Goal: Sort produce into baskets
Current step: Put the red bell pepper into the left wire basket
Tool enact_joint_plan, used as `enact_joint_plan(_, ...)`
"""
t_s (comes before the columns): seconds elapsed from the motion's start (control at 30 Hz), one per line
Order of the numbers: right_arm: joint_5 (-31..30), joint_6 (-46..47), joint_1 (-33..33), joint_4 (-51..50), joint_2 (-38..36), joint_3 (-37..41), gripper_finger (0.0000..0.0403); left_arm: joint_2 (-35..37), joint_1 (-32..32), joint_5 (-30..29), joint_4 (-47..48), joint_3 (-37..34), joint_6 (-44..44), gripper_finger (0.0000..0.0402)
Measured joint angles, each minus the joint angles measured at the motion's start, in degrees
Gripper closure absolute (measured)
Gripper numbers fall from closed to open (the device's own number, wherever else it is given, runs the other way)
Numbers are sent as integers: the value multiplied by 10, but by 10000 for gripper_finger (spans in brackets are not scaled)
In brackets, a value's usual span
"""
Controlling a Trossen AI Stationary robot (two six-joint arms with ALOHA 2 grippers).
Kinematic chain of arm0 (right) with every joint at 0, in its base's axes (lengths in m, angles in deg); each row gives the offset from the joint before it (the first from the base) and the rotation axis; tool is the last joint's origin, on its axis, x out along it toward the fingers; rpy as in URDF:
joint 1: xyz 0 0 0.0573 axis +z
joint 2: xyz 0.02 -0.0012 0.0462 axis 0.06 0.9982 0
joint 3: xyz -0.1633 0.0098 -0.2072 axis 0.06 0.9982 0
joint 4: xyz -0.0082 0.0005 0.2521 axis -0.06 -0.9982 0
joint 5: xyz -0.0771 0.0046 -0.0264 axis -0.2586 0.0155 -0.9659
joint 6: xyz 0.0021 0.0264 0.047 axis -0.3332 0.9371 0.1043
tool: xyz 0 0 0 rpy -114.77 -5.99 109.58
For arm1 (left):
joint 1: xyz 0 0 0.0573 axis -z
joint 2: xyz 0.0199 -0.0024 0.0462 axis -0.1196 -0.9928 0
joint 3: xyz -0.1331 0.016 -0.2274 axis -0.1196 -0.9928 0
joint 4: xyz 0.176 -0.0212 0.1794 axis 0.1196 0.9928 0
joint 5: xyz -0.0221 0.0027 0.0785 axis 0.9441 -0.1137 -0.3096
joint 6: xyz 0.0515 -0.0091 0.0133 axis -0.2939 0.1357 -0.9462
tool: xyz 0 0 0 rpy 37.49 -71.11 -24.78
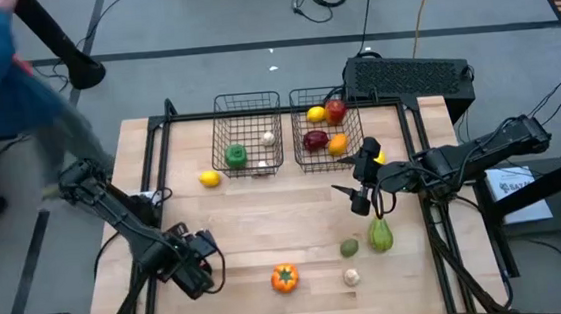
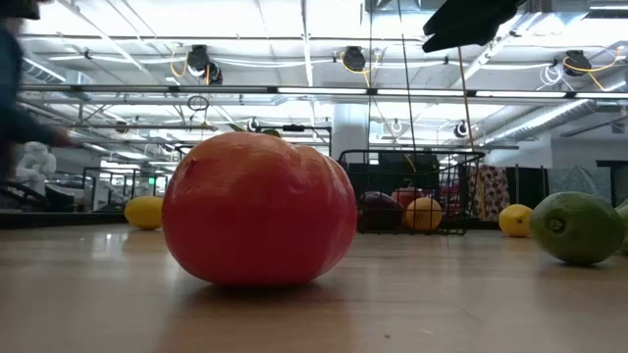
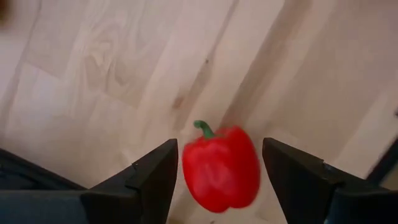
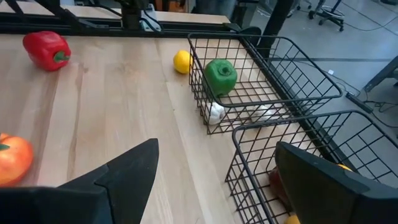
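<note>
Currently the left gripper (image 1: 197, 267) hangs with jaws open over a red pepper (image 3: 222, 167) near the table's (image 1: 265, 218) near-left edge. The right gripper (image 1: 361, 186), jaws open and empty, hovers beside the right basket (image 1: 327, 131)'s near rim. Bare wood lies between them. An orange pepper (image 1: 284, 277) sits by the near edge; the left basket (image 1: 248, 131) stands far center.

Two baskets (image 1: 247, 131) side by side behind loose produce (image 1: 284, 277) on the table (image 1: 266, 228)
</note>
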Motion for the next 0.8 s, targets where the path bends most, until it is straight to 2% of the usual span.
enact_joint_plan(0.3,0,0,0,-6,0,0,90,-68,-89,131,-13,0,-80,160)
enact_joint_plan(0.57,0,0,0,-28,0,0,90,-114,-177,176,3,0,-147,160)
enact_joint_plan(0.8,0,1,0,-37,0,0,90,-138,-216,212,22,-17,-150,160)
